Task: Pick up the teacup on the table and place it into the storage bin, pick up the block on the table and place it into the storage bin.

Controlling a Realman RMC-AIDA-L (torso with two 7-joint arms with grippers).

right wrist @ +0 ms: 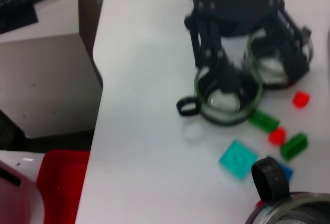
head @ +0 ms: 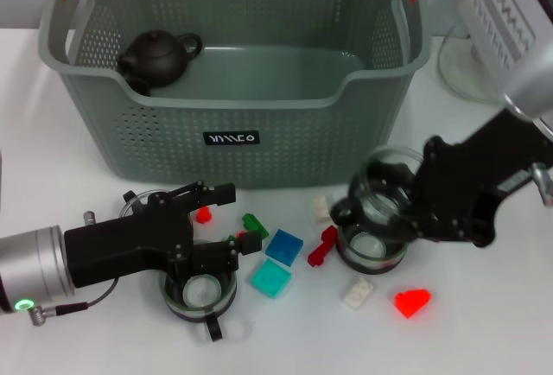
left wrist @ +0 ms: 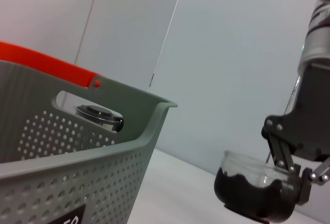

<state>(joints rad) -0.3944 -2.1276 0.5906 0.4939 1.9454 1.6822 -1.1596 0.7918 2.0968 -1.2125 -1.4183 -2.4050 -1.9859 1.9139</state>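
The grey-green storage bin (head: 233,120) stands at the back with a dark teapot (head: 157,55) inside its left end; its wall (left wrist: 77,182) fills the left part of the left wrist view. My right gripper (head: 367,212) is shut on a glass teacup (head: 373,250) in front of the bin's right corner, also seen as the teacup (left wrist: 252,195) and the teacup (right wrist: 296,211). A second glass teacup (head: 200,293) lies under my left gripper (head: 233,218), which is open above small red and green blocks. A blue block (head: 284,245) and a teal block (head: 271,278) lie between the arms.
A red block (head: 322,245), two white blocks (head: 357,292) and an orange-red block (head: 413,302) are scattered near the right gripper. A glass jug (head: 497,29) stands at the back right. Off the table's front edge, a red bin (right wrist: 56,182) sits low.
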